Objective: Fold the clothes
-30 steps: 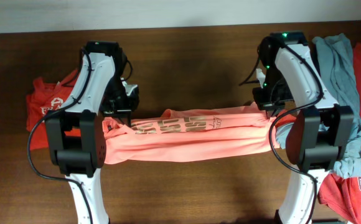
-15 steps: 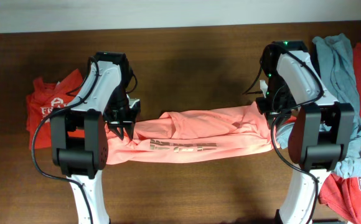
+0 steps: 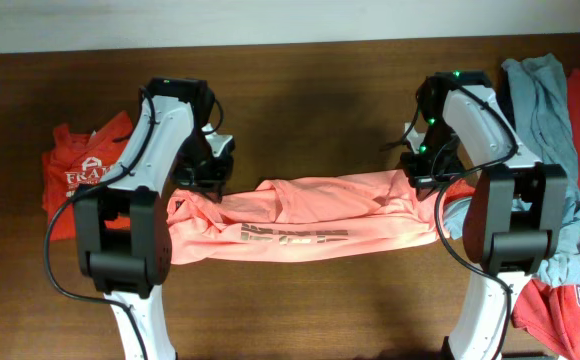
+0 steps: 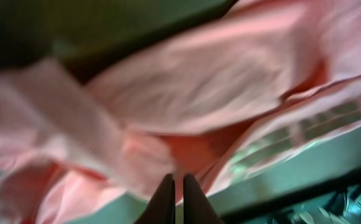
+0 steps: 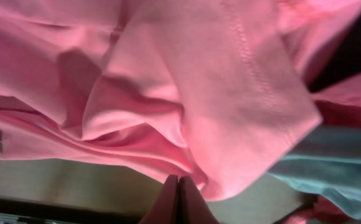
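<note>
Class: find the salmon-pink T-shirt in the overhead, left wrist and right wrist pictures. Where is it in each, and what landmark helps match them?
Overhead: the salmon-pink T-shirt lies bunched across the middle of the table.
Left wrist: it fills most of the frame, blurred.
Right wrist: it fills the upper frame.
Landmark: its striped lettering, low on the shirt overhead, at right in left wrist; unclear in right wrist.
</note>
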Motion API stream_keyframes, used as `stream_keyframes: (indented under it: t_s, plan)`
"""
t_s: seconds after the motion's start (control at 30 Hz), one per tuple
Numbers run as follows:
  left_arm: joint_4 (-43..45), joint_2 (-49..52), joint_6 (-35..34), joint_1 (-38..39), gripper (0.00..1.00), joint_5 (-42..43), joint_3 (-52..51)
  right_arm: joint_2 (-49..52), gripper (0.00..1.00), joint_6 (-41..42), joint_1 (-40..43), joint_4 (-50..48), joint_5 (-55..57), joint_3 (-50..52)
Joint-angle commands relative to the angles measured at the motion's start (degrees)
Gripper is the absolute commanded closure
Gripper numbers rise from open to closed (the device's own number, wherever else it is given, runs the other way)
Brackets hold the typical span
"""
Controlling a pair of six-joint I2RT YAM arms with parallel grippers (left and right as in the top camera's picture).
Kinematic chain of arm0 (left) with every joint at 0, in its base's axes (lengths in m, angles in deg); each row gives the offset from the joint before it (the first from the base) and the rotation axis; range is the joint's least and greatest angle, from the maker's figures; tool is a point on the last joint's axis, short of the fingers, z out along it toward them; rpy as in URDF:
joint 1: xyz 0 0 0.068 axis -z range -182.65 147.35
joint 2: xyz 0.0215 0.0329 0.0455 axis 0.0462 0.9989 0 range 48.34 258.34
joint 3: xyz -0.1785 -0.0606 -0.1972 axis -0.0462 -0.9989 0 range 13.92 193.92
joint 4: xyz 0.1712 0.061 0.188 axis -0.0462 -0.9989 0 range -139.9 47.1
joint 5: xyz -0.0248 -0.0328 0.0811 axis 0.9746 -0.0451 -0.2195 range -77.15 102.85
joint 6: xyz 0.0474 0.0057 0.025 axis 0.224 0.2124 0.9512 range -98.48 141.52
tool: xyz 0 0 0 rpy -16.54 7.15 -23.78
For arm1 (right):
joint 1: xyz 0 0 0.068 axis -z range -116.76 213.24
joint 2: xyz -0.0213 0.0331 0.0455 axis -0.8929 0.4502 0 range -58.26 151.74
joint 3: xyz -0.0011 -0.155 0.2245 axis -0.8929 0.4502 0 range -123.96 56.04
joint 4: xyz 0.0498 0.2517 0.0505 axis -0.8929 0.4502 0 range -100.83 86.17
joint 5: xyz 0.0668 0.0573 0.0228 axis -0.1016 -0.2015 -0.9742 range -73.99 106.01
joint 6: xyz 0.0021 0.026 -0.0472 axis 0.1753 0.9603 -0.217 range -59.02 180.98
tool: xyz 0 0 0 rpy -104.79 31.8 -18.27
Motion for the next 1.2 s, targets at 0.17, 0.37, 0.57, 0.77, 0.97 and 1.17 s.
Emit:
stream_keyframes:
  t_s: [0.17,0.37,0.57,0.77,0.97,1.17]
  plan:
    - [8.55,-1.42,0.9,5.75,0.93,1.99,-7.54,-1.07,0.95,-0.33,0.26,-11.37,1.2,12.26]
    - [12.11,-1.42,0.9,5.35,0.93,0.13,-17.35,-1.07,0.94,1.6,0.57,-15.26,3.41,16.7]
    - [14.32,-1.46,-4.55,3.37,0.98,-9.55,-19.98,-1.07,0.91,2.32,1.38,-15.23,3.34,16.7]
    - [15.26,-3.63,-5.29,1.9,0.96,-7.54,-16.0,-1.07,0.91,2.32,1.36,-15.15,2.93,16.7]
    - [15.56,-13.68,-5.2,1.09,0.52,-10.99,-13.18,-1.07,0.91,2.32,1.36,-15.1,2.95,16.7]
    - [12.7,-16.24,-5.11,-5.97,0.13,-9.55,-14.38,-1.07,0.91,2.32,1.36,-15.04,2.93,16.7]
